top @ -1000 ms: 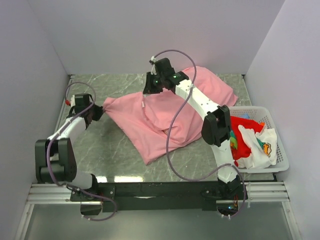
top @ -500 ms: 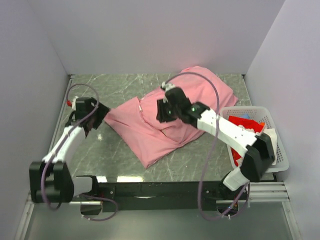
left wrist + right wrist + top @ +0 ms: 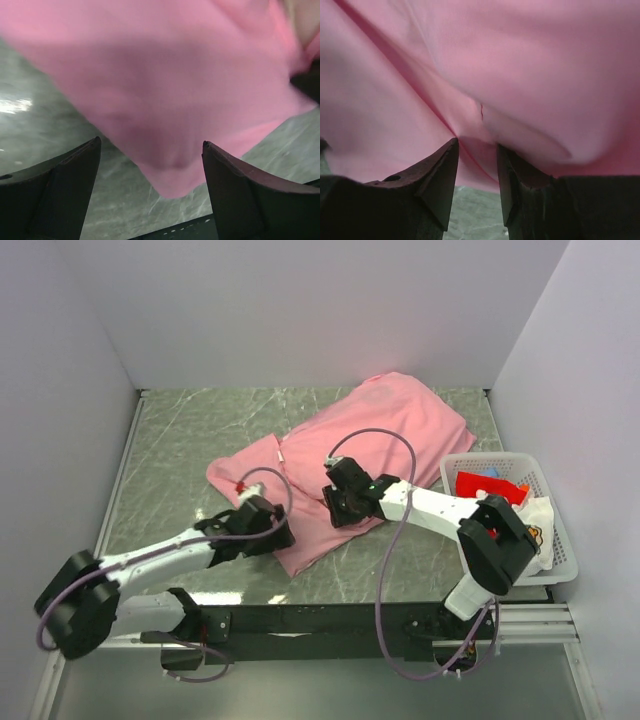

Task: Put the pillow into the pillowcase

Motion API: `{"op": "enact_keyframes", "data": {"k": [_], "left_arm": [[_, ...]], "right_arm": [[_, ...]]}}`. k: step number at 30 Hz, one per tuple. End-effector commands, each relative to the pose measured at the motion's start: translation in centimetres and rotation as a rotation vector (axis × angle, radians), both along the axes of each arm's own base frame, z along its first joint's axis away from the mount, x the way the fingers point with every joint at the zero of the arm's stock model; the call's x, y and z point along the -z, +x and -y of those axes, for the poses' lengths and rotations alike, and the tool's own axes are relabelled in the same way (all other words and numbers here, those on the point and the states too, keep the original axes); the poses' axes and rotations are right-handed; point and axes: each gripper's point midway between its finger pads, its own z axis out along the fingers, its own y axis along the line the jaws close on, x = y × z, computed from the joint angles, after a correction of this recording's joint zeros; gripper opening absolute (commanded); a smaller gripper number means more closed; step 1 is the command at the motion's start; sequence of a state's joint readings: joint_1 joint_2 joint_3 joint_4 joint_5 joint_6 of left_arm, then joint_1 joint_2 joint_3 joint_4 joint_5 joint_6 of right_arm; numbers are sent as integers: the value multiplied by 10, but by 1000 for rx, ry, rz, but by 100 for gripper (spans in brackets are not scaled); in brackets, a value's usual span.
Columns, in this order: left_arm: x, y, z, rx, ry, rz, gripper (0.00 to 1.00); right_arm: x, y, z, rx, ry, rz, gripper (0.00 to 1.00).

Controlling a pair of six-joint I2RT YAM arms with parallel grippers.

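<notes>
Pillowcase (image 3: 400, 430): one (pink); basket (image 3: 490, 456): one.

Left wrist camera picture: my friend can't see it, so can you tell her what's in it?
A blurry pink pillowcase fills most of the picture. One corner of it points down between the two dark fingers of the left gripper, which stand wide apart. Underneath is the green marbled table.
</notes>
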State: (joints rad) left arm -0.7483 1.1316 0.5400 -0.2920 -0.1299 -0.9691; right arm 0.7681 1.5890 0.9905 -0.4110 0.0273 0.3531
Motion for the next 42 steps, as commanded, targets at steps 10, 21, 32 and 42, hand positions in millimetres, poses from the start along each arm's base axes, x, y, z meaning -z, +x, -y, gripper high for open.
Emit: {"op": "enact_keyframes", "data": {"k": [10,21,32,42], "left_arm": [[29,-15,18,47,203,-42,1],[6,-27,-52,-175,-20,-181,1],[3,-38,-64,-262,-44,-277,1],[0,-40,-62,-252,-61,-281,1]], "right_arm": [[17,0,-34,-36,97,-39,24],[-59,-19,-93,-121,324,59,18],[-58,50,-124,-23,156,135,32],[-29,33,-125,-51,115,49,38]]}}
